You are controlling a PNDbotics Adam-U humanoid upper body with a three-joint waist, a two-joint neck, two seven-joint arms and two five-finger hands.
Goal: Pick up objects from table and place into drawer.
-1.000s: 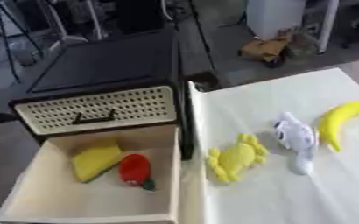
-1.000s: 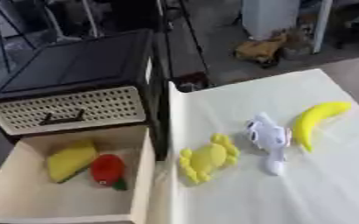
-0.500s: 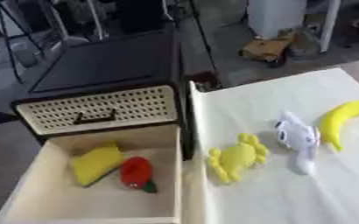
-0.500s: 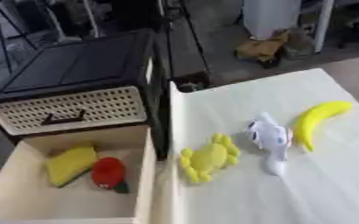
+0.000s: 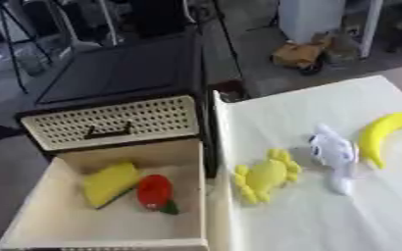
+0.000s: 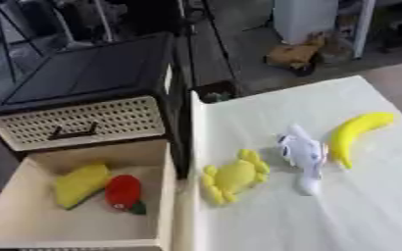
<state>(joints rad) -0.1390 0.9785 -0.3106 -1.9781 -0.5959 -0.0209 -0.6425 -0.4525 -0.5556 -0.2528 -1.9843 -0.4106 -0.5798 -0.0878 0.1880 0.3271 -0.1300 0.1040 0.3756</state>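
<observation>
An open cream drawer (image 5: 59, 230) juts out from a black cabinet (image 5: 123, 73) at the left. Inside it lie a yellow wedge-shaped piece (image 5: 110, 183) and a red strawberry-like piece (image 5: 156, 191) side by side. On the pale yellow table (image 5: 324, 220) lie a yellow crab-shaped toy (image 5: 265, 175), a white shark-like toy (image 5: 334, 155) to its right, and a yellow banana (image 5: 383, 136) at the far right. Neither hand shows in either view.
A closed upper drawer with a perforated cream front and black handle (image 5: 110, 128) sits above the open one. Beyond the table are a floor, a tripod (image 5: 15, 39), a white box (image 5: 312, 17) and a brownish object (image 5: 300, 54).
The whole picture has shifted slightly, so the camera has moved. The objects keep their places relative to each other.
</observation>
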